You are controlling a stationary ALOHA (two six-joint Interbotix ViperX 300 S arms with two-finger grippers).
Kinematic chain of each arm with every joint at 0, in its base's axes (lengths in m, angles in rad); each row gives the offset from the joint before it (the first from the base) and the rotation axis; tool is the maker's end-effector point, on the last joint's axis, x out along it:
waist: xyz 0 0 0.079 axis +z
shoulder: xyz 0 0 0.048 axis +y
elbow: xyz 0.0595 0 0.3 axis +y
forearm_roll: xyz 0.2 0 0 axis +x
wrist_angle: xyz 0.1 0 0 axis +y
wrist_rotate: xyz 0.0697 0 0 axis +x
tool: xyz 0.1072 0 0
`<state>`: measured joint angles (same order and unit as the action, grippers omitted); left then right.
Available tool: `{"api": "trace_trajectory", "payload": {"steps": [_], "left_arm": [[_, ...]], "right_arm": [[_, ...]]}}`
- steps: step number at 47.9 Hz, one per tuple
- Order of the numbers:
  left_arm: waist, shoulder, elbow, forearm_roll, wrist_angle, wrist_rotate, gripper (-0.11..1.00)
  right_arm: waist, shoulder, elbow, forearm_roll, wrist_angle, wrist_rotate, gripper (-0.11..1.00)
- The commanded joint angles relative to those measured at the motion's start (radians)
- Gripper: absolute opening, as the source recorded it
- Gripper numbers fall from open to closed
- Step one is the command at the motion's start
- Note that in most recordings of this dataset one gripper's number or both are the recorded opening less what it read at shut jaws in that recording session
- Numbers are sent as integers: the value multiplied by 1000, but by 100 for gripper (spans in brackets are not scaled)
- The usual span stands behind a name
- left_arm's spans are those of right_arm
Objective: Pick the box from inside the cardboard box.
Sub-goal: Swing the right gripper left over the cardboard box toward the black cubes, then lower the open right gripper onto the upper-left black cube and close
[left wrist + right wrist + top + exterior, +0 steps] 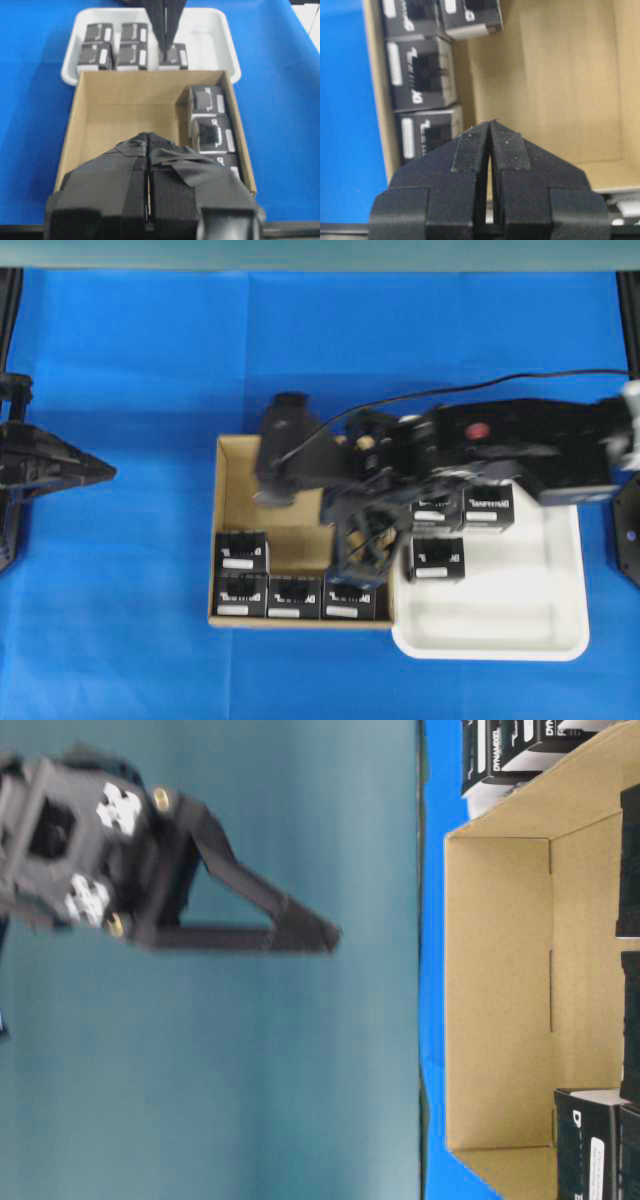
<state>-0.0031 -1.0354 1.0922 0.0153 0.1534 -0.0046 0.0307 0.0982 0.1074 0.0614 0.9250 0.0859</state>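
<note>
The brown cardboard box holds several black boxes along its near side, such as the box and another. The rest of its floor is bare. My right gripper reaches in from the right and hangs above the cardboard box, pointing down. It is shut with nothing in it. My left gripper rests off to the left of the carton, shut and holding nothing.
A white tray adjoins the carton's right side and holds several more black boxes. Blue cloth covers the table. The right arm spans the tray's back part.
</note>
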Motion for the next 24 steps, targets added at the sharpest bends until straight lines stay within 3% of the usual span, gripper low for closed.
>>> {"api": "trace_trajectory", "payload": {"steps": [1, 16, 24], "left_arm": [[-2, 0, -29, 2, 11, -2, -6], [-2, -17, -31, 2, 71, 0, -6], [-2, -28, -32, 2, 104, 0, -6]], "right_arm": [[-5, 49, -71, -2, 34, -29, 4], [-11, 224, -281, 5, 127, -112, 8], [-14, 291, -353, 9, 137, -146, 18]]}}
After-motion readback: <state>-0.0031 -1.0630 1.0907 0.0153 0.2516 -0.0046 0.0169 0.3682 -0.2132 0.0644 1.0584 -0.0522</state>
